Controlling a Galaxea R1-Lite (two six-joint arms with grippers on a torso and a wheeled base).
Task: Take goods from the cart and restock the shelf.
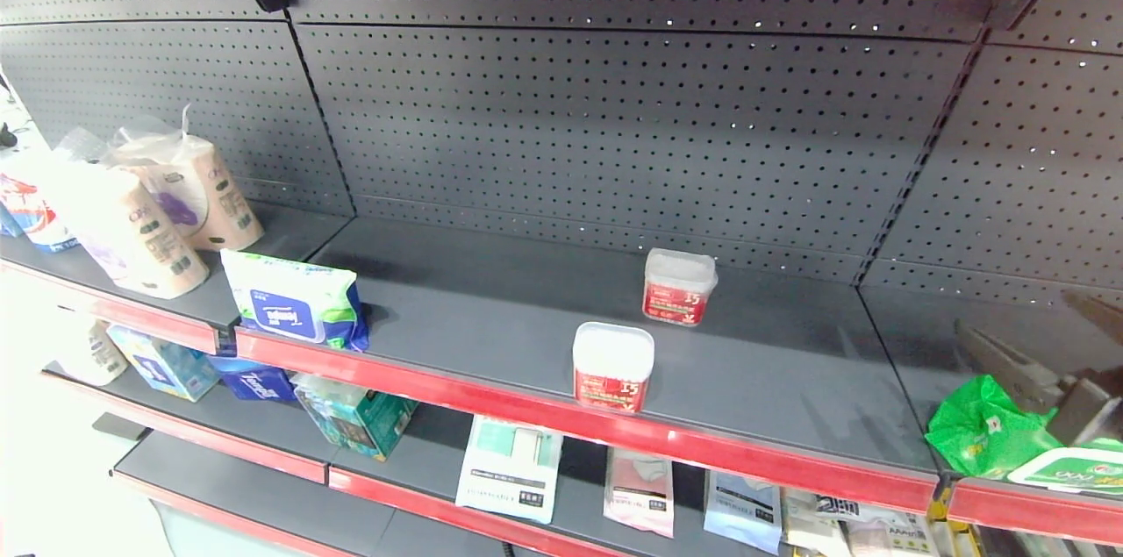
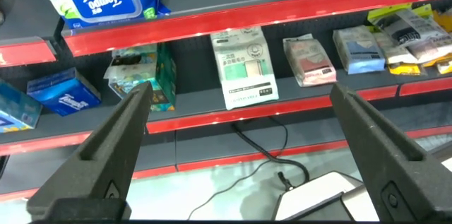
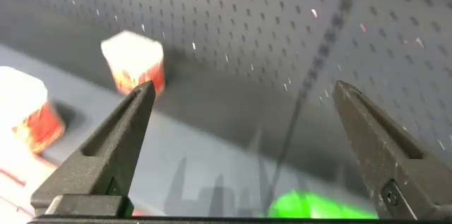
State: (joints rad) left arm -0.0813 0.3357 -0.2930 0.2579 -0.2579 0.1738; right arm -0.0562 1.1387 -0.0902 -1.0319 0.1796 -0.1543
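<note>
Right end effector [image 3: 240,90] splayed open and empty, poised over the right end of the dark grey metal shelf [image 1: 491,311]. Close below it, a crinkled bright green plastic packet [image 1: 978,430] lying near the shelf's front edge, with a flat white flip lid [image 1: 1066,469]. Left end effector [image 2: 238,88] likewise released and holding nothing, hanging low before the lower tiers of flat pale sachets [image 2: 244,65] and blue tissue boxes [image 2: 67,93]. Judged a gap between placements, with the green packet seemingly already shelved. Next move likely a swing back to the cart for fresh stock, with a gentle pinch for pliant pouches and a squarer, firmer one for rigid tubs. Farther left on the same shelf, a small squarish red tub with a frosted white lid [image 1: 612,364] at the front lip and a matching second tub [image 1: 680,285] set back, both hard, smooth plastic on flat bases. Beyond them, a pillowy white, blue and green wet-wipe pack [image 1: 294,298] in glossy film, and behind all, a matte perforated pegboard [image 1: 614,118].
</note>
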